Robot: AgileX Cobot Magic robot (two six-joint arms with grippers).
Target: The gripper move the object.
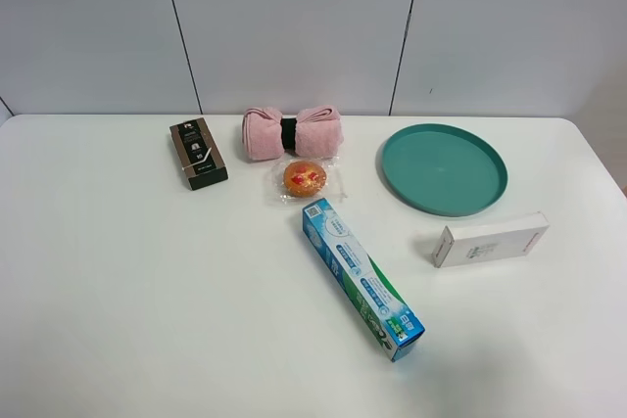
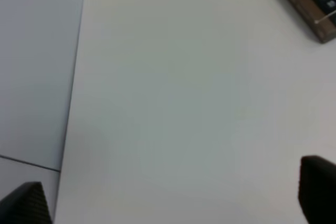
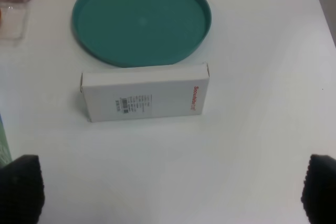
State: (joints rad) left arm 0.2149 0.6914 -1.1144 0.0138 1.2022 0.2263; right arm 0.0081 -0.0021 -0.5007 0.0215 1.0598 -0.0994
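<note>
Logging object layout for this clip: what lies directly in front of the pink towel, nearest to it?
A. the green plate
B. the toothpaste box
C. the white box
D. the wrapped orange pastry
D: in the exterior high view the wrapped orange pastry sits just below the pink towel, closer than anything else.

The smooth white rectangular worktop (image 1: pixel 147 320) has rounded far corners. Behind it stands a wall of pale grey flat panels (image 1: pixel 294 26), divided by thin dark vertical seams. Lighting is even and diffuse; shadows on the worktop surface are soft.
</note>
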